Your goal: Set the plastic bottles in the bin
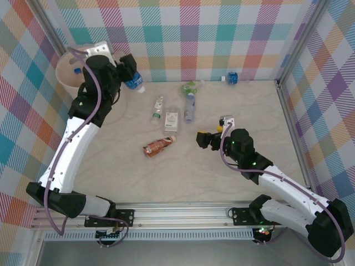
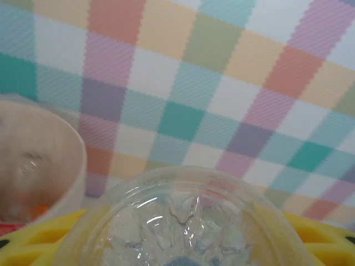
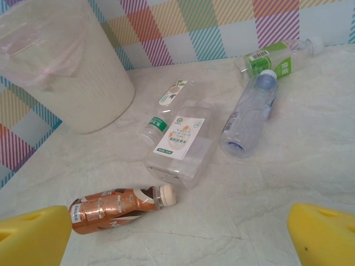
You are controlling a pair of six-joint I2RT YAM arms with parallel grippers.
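Observation:
My left gripper (image 1: 129,75) is raised just right of the bin (image 1: 75,75) and shut on a clear blue-labelled bottle (image 1: 135,83). In the left wrist view the bottle's clear base (image 2: 186,221) sits between the yellow fingers (image 2: 39,238), with the bin's rim (image 2: 66,144) at the left. My right gripper (image 1: 213,131) is open over the table with nothing in it. Ahead of it lie a brown bottle (image 3: 113,206), a square clear bottle (image 3: 183,138), a small green-labelled bottle (image 3: 162,112), a bluish bottle (image 3: 249,113) and a green-labelled bottle (image 3: 274,58). The beige bin (image 3: 66,66) stands far left.
One more blue bottle (image 1: 231,77) lies by the back wall. Checked walls close in the left, back and right sides. A metal rail (image 1: 183,213) runs along the near edge. Bare tabletop (image 1: 255,116) lies right of the bottles.

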